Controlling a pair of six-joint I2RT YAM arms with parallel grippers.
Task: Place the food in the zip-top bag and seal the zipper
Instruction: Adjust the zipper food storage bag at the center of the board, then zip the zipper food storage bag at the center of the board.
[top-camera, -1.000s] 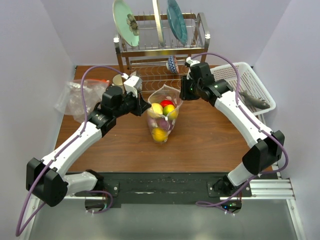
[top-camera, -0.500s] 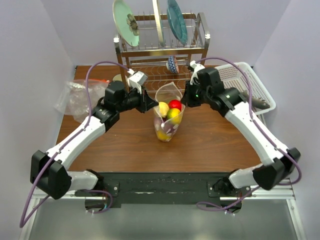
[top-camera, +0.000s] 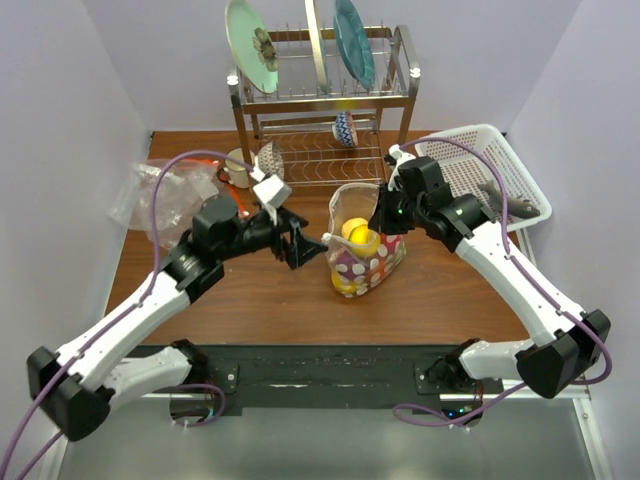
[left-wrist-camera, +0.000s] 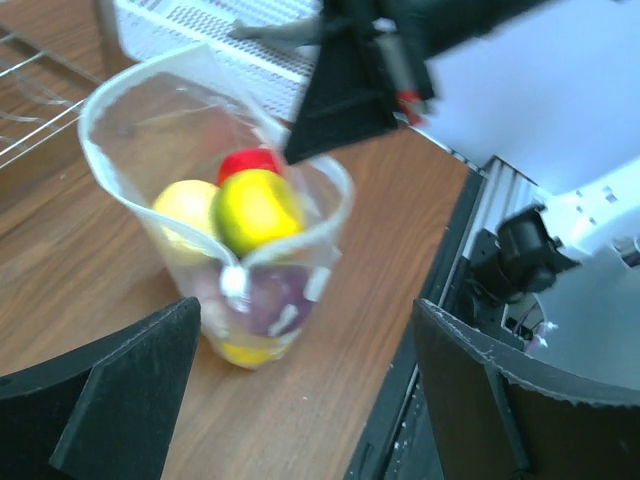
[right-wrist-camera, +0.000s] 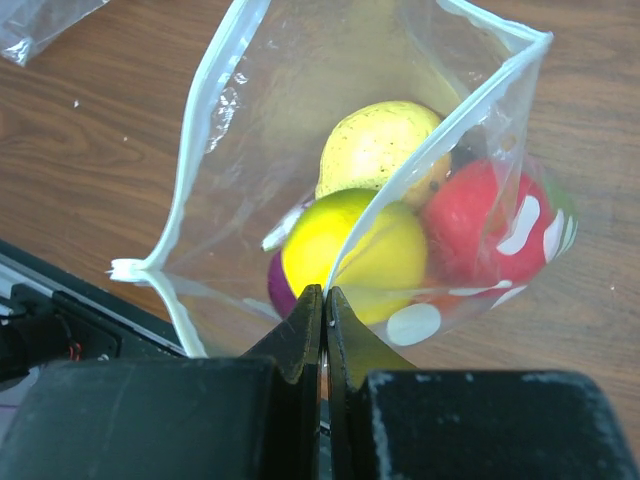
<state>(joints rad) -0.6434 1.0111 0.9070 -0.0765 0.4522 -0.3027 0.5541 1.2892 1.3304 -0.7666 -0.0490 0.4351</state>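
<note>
The zip-top bag (top-camera: 365, 265) stands open between the arms, its right rim pinched by the right gripper (top-camera: 381, 222), its free left corner facing the nearby spread-jawed left gripper (top-camera: 302, 247).

The clear, white-dotted zip-top bag (top-camera: 368, 262) sits tilted on the worktop (top-camera: 450, 290) at centre frame, mouth gaping. Its pale zipper (right-wrist-camera: 197, 118) is unsealed. Yellow, red and purple food (left-wrist-camera: 255, 208) fills it.

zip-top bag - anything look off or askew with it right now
The zip-top bag slumps sideways, mouth gaping and zipper unsealed, pinched at the rim only by the right end effector; the left end effector hangs open, clear of it. The food sits inside; nothing looks spilled.
</note>
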